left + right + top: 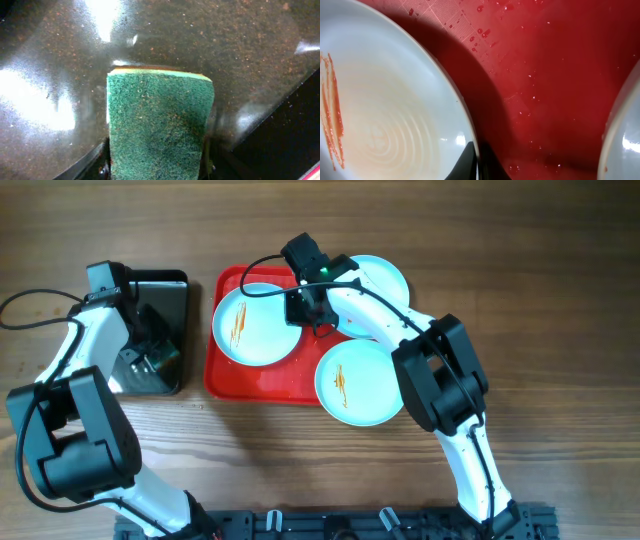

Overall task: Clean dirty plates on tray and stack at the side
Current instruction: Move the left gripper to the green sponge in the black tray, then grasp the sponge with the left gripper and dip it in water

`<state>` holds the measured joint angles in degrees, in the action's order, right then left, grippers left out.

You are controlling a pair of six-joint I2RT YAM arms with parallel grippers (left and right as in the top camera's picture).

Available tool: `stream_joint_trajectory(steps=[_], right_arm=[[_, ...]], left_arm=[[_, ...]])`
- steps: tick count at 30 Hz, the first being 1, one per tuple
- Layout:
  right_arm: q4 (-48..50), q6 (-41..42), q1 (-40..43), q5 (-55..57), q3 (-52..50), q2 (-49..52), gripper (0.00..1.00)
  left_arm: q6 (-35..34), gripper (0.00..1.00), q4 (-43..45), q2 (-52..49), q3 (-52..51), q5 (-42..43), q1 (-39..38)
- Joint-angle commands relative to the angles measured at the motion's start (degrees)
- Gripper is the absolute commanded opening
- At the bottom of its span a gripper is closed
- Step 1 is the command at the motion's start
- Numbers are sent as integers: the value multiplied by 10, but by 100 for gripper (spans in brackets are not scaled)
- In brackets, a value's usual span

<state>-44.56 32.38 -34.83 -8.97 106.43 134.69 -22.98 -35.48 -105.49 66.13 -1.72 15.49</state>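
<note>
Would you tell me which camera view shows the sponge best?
The left wrist view: the sponge fills the lower middle of the frame, its green scouring face and yellow edge sharp, over the wet black tray. Overhead it is mostly hidden under the left gripper. The right wrist view does not show it.

Robotics lab bench: 2 arms [85, 380] on a rail [340, 525] at a wooden table [560, 270].

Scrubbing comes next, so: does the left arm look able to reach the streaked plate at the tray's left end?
Probably yes. The left plate lies nearest the left gripper, holding a sponge, nothing between them; the right gripper pinches only its far rim, leaving its face open.
</note>
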Motion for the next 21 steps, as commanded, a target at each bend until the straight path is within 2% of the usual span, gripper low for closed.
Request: stream_joint_trajectory(steps=[1, 3, 6, 7, 8, 10, 15, 18, 21], right_arm=[[0, 12, -4, 10, -4, 20, 4], [0, 12, -4, 10, -4, 20, 4], [0, 12, -4, 11, -4, 20, 4], [0, 12, -4, 10, -4, 20, 4], [0, 12, -4, 11, -4, 20, 4], [1, 12, -4, 11, -4, 20, 4], [2, 12, -4, 10, -4, 20, 4], [2, 12, -4, 10, -4, 20, 4], [2, 12, -4, 10, -4, 20, 4]], left_arm=[[3, 52, 8, -10, -7, -10, 1], [3, 51, 9, -23, -7, -10, 1], [3, 42, 9, -40, -7, -10, 1], [2, 34, 8, -41, -7, -10, 1], [2, 20, 8, -42, -7, -10, 1], [2, 4, 9, -41, -7, -10, 1], [3, 4, 8, -40, -4, -9, 1], [4, 4, -22, -36, 16, -7, 1], [47, 4, -62, -24, 46, 23, 1]])
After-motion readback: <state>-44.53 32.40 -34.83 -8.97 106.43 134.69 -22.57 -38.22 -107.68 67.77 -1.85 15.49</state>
